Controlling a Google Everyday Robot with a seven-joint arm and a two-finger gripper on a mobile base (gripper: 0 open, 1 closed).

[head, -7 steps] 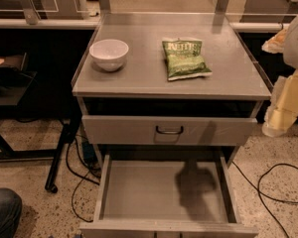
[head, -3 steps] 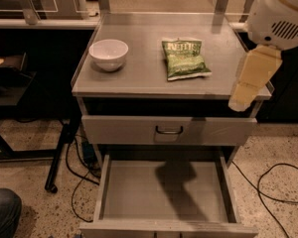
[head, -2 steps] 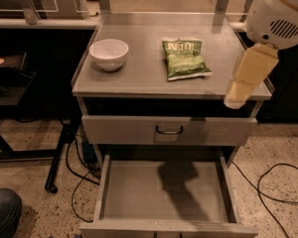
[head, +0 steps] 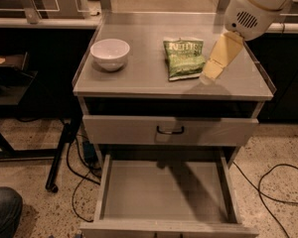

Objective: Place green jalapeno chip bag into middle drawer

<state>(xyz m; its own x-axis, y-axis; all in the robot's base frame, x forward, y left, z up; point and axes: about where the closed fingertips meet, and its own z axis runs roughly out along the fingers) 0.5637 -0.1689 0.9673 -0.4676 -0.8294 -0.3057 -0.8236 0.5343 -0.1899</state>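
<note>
The green jalapeno chip bag (head: 184,57) lies flat on the grey cabinet top (head: 139,78), right of centre, with white lettering at its far end. My gripper (head: 207,76) hangs from the white arm at the upper right. It points down and left, just right of the bag's near right corner and well above the top. It holds nothing that I can see. The middle drawer (head: 164,192) is pulled open below, a shallow grey tray with nothing in it.
A white bowl (head: 110,53) stands on the left of the cabinet top. A shut drawer front with a dark curved handle (head: 170,130) sits above the open drawer. Cables (head: 275,192) lie on the speckled floor. A dark table leg (head: 59,152) stands at the left.
My gripper has moved left from beyond the cabinet's right edge over the top and now hangs above and beside the bag. The bag, the bowl and the drawer have not moved.
</note>
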